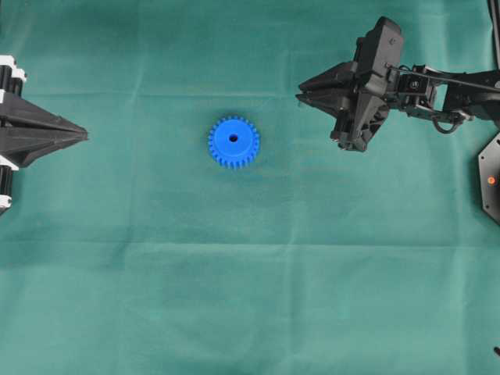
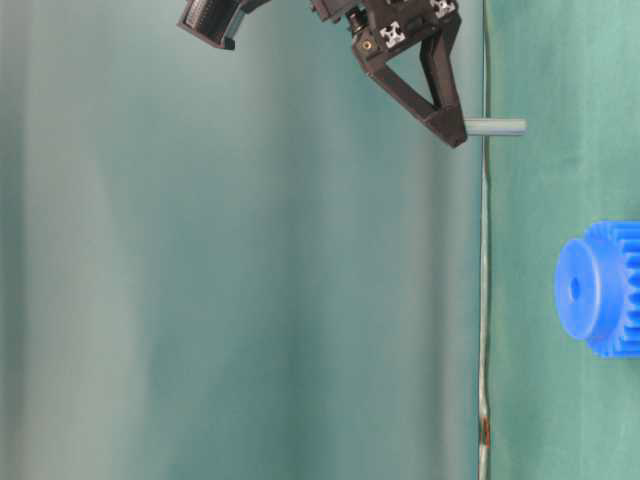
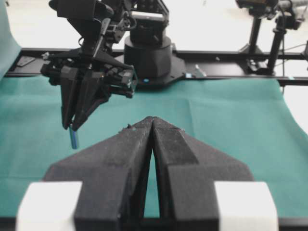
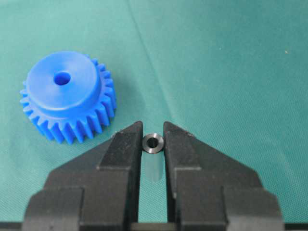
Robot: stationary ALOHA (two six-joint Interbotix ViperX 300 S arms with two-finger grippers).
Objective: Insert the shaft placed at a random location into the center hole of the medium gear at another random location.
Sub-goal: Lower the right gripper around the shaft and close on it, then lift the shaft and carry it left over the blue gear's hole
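Observation:
The blue medium gear (image 1: 233,141) lies flat on the green cloth with its hub up and the center hole (image 1: 233,138) open. It also shows in the right wrist view (image 4: 65,94) with its hole (image 4: 62,78), and in the table-level view (image 2: 600,288). My right gripper (image 1: 299,95) is shut on the shaft (image 4: 153,143), a thin grey pin held upright that sticks out below the fingertips (image 2: 495,127). The shaft hangs beside the gear, apart from it, and it also shows in the left wrist view (image 3: 73,137). My left gripper (image 1: 84,134) is shut and empty at the left edge.
A black base plate (image 1: 491,180) with an orange dot sits at the right edge. A black rail (image 3: 231,70) and camera stands (image 3: 252,33) line the far side of the cloth behind the right arm's base.

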